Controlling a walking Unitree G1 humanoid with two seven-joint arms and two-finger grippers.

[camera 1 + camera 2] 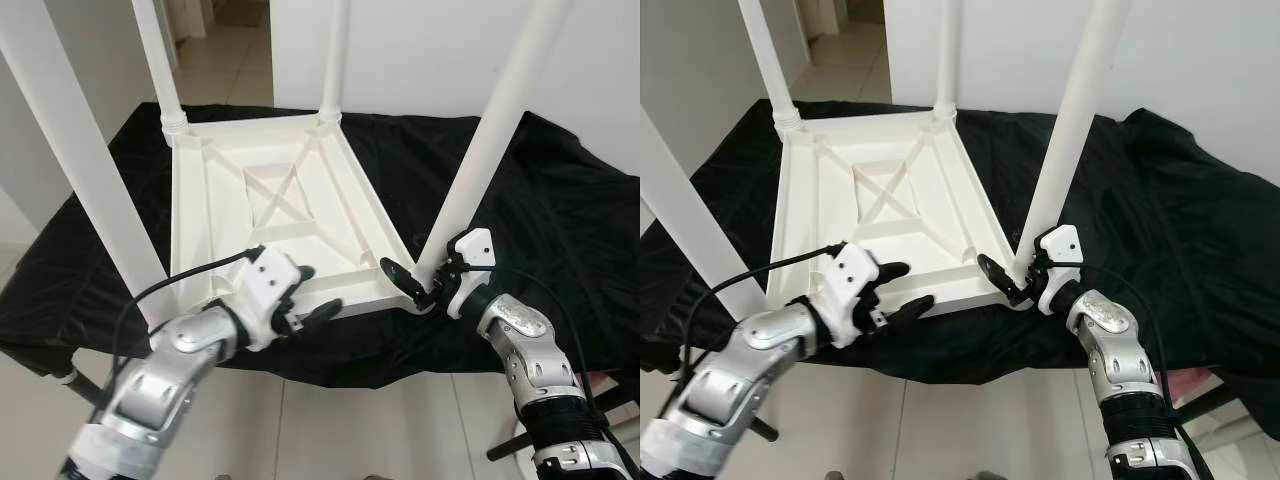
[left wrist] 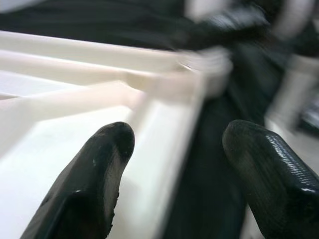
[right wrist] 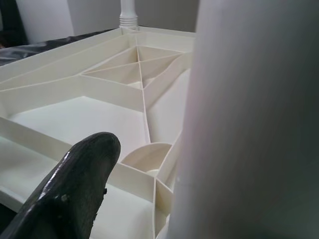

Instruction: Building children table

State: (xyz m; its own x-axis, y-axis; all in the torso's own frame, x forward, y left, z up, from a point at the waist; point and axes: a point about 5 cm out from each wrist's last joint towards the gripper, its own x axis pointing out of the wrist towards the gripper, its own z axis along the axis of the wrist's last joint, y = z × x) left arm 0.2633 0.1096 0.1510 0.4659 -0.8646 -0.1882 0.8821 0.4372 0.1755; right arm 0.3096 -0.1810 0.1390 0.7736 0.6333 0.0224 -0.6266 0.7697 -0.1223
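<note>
The upturned children's table was plain cream-white — top, ribs and all four legs. Beneath it lay a black cloth, unpatterned. Each gripper — left and right — had glossy black fingers on a white housing; the arms were silver. The floor was pale tile.

Our head pair looks down on the upturned table; wrist cameras sit close at its near edge.
</note>
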